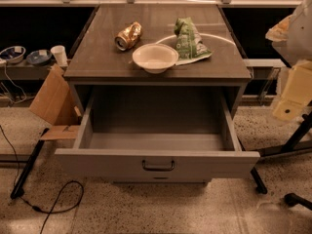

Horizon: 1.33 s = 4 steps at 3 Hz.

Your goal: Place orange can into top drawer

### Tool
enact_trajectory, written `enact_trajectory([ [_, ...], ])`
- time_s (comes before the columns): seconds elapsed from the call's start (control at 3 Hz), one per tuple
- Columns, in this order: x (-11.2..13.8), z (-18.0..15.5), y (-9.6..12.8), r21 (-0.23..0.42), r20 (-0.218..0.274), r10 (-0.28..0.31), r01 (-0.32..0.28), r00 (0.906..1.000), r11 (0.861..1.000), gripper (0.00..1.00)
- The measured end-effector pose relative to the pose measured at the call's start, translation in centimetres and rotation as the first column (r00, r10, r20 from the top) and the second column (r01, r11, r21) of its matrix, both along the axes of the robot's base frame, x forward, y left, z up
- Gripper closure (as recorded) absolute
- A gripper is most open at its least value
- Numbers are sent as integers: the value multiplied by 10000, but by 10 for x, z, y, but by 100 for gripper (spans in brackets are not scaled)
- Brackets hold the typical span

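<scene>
Dented orange can [128, 36] near white bowl [155, 57]; gripper [290, 99] at right edge.

A white bowl [155, 57] sits beside a green snack bag [187, 39] on the worktop [97, 57], with cardboard [51, 99] and a white cup [59, 55] at left.

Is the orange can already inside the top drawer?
No: the orange can lies on the cabinet top beside the white bowl, above the open top drawer; the gripper hangs at the right edge.

1 camera: high, front of top drawer [97, 162], tilted down, mid-range; gripper [291, 97] near lens, right edge.
</scene>
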<state>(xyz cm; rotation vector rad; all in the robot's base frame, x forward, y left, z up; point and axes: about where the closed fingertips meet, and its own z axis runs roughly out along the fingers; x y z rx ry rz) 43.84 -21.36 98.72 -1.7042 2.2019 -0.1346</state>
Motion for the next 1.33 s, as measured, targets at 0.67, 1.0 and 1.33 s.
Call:
enact_trajectory([
  [0.67,15,19,27,4,517,409,-410,9978,9992,0],
  [1.0,33,54,71,-210,1252,948,-929,9876,9955,0],
  [1.33,72,96,138,-458,2045,1661,-1601,9647,9860,0],
])
